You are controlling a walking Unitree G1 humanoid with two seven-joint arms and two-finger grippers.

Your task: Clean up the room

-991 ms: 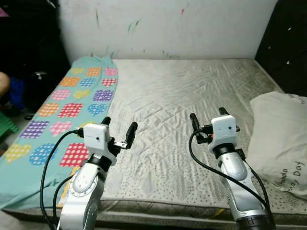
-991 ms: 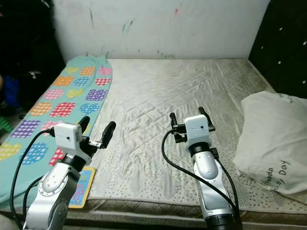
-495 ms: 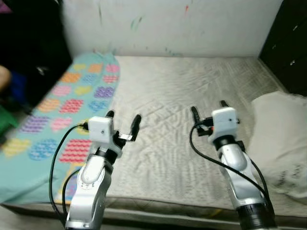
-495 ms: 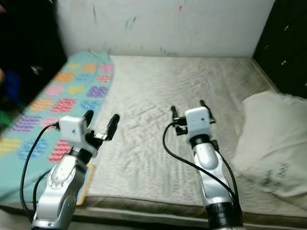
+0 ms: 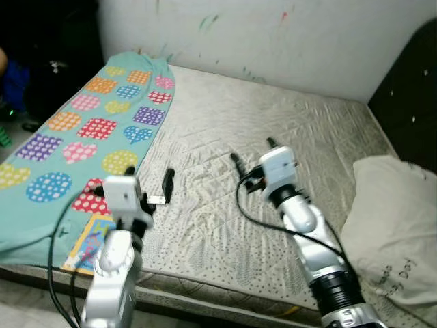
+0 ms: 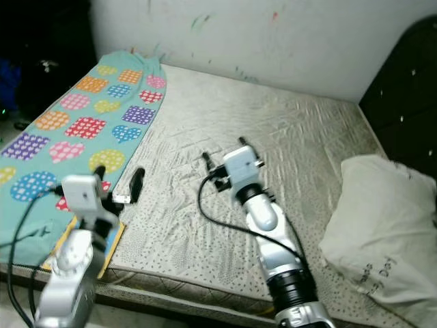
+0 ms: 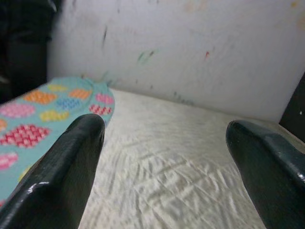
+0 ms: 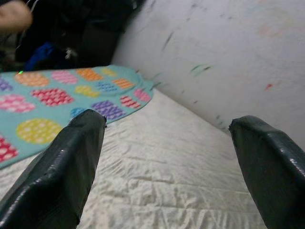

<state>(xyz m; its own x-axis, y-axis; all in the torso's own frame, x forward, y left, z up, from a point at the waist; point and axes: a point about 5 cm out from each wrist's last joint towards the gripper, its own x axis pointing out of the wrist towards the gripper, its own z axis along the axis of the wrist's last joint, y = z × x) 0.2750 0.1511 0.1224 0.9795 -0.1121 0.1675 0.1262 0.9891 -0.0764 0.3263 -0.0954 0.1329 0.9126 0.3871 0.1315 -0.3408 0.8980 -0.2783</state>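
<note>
The head views are evenly and fairly brightly lit from above, so the wrinkled beige quilted mattress [image 5: 273,137] and the scuffed white wall [image 5: 273,34] read clearly with only soft shadows, while the far left corner falls into deep black. The wrist views are softer: the near black fingers [image 7: 62,176] are blurred, with a small glint on one.
</note>
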